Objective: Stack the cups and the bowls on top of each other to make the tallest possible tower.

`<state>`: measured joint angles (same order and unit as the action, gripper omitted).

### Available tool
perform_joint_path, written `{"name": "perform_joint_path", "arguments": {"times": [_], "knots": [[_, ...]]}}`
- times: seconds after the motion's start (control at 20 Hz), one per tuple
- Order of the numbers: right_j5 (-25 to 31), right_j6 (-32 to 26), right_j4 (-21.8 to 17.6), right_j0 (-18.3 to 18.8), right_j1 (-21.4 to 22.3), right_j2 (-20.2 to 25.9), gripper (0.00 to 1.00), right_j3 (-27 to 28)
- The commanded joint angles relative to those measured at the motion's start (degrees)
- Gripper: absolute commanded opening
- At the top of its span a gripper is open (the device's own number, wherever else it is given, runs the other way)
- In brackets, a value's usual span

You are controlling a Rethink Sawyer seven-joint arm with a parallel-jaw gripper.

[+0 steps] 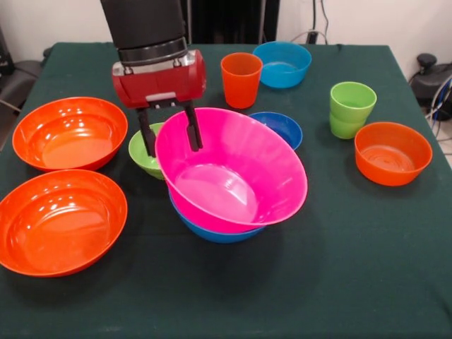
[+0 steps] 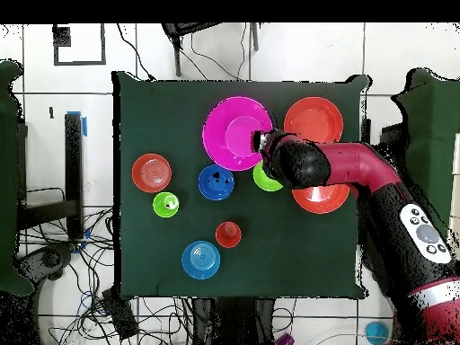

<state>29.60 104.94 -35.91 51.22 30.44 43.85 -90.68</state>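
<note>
Dark green cloth-covered tabletop [image 1: 367, 268], matte, against glossy moulded plastic ware throughout.

Large glossy pink plastic bowl [image 1: 236, 176], round, tilted, nested in a large blue plastic bowl [image 1: 215, 234] of which only a lower rim crescent shows. The pair forms the tower, near tabletop centre.

Red and black gripper [image 1: 169, 131]: two thin black jaws spread to either side of the pink bowl's left rim, one inside, one outside; firm contact with the wall hard to confirm.

Small lime green plastic bowl [image 1: 141, 152] just behind the outer jaw, mostly hidden. Small dark blue plastic bowl [image 1: 282, 126] behind the pink rim, partly covered.

Two large orange plastic bowls [image 1: 69, 133] [image 1: 60, 220] side by side near one tabletop edge, both empty; in the overhead view the arm covers part of one.

Small orange plastic bowl [image 1: 393, 152] empty, beside the lime green tumblers near the opposite edge. Light blue plastic bowl [image 1: 282, 63] empty, at the far side.

Orange plastic tumbler cup [image 1: 241, 79] upright, just beside the light blue bowl.

Two lime green plastic tumbler cups [image 1: 351, 108] nested one in the other, upright; the lower shows only as a band beneath.
</note>
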Motion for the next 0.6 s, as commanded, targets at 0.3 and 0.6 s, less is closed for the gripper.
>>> {"name": "perform_joint_path", "arguments": {"times": [0.3, 0.6], "knots": [[13.8, -20.7, 0.1, 4.6, 3.8, 7.0, 1.0, -4.7], [16.7, -21.1, -0.2, 5.6, 4.5, 8.9, 1.0, -4.2]]}}
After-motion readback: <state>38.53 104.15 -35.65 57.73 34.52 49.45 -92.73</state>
